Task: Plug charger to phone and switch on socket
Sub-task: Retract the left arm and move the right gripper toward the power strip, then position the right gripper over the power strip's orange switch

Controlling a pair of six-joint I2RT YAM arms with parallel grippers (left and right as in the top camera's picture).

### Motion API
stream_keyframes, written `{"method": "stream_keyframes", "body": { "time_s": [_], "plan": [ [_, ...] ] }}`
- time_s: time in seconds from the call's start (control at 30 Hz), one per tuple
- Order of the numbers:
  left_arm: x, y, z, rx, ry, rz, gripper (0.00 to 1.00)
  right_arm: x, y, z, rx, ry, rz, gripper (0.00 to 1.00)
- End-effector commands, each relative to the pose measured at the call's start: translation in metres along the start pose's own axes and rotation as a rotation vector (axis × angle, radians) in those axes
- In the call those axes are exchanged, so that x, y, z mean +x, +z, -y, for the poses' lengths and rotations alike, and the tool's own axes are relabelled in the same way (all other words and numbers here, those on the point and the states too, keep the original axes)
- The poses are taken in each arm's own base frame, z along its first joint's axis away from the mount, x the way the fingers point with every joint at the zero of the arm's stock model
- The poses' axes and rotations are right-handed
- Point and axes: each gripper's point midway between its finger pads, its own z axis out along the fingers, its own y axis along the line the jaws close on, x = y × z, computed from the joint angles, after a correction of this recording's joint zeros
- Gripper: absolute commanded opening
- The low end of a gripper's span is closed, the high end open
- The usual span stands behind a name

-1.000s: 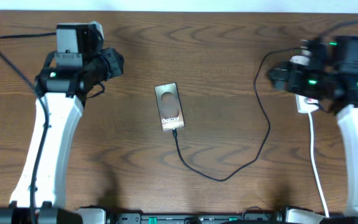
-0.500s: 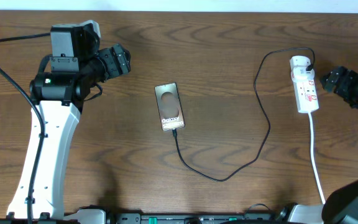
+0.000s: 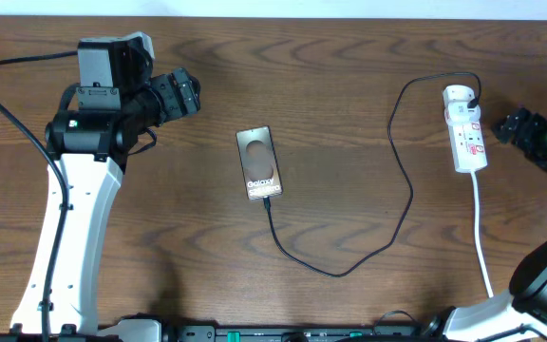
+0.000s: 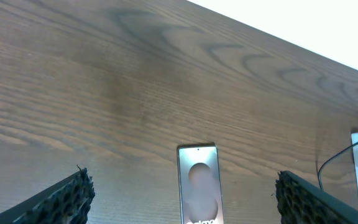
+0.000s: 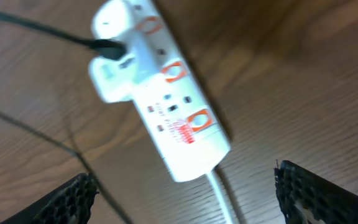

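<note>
The phone [image 3: 259, 163] lies flat at the table's middle, and it also shows low in the left wrist view as the phone [image 4: 199, 186]. The charger [image 3: 387, 242], a thin black cable, meets the phone's near end, loops right and runs up to a plug in the top of the socket [image 3: 467, 133]. My left gripper [image 3: 196, 93] hovers open to the phone's upper left, with nothing between its fingers [image 4: 64, 199]. My right gripper [image 3: 513, 126] stands open just right of the socket. From the right wrist the socket [image 5: 160, 93] appears blurred, its plug [image 5: 107, 46] seated.
The socket's white lead [image 3: 482, 237] runs down the right side to the front edge. The left arm [image 3: 74, 218] stretches along the left side. A dark rail [image 3: 283, 332] lines the front edge. Bare wood surrounds the phone.
My right arm has pulled away from above the socket toward the right edge. My left gripper has opened wide.
</note>
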Motion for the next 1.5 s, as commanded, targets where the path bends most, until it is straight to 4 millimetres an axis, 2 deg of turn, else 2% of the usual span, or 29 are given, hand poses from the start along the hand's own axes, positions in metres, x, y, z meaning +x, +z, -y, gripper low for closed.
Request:
{"method": "stream_keyframes", "body": {
  "time_s": [0.0, 0.03, 0.07, 0.2, 0.43, 0.97, 1.17, 1.47],
  "plan": [
    [-0.005, -0.004, 0.002, -0.001, 0.01, 0.016, 0.92, -0.002, 0.012, 0.019, 0.006, 0.048, -0.009, 0.91],
    [-0.005, -0.004, 0.002, -0.001, 0.01, 0.015, 0.92, -0.003, 0.016, 0.024, 0.01, 0.054, -0.008, 0.91],
    [-0.005, -0.004, 0.002, -0.001, 0.01, 0.015, 0.98, -0.004, 0.019, 0.028, 0.011, 0.06, -0.006, 0.91],
    [-0.005, -0.004, 0.002, -0.001, 0.01, 0.015, 0.98, -0.01, 0.032, 0.037, 0.013, 0.06, 0.011, 0.9],
    [-0.005, -0.004, 0.002, -0.001, 0.009, 0.015, 0.98, -0.022, 0.05, 0.029, 0.006, -0.083, 0.047, 0.89],
    [-0.005, -0.004, 0.002, -0.001, 0.01, 0.015, 0.98, -0.027, 0.093, 0.034, 0.093, -0.176, 0.055, 0.92],
    [-0.005, -0.004, 0.002, -0.001, 0.009, 0.015, 0.98, -0.028, 0.103, 0.032, 0.116, -0.25, 0.052, 0.93],
    [-0.005, -0.004, 0.002, -0.001, 0.01, 0.015, 0.98, -0.033, 0.106, 0.028, 0.121, -0.275, 0.074, 0.95]
  ]
}}
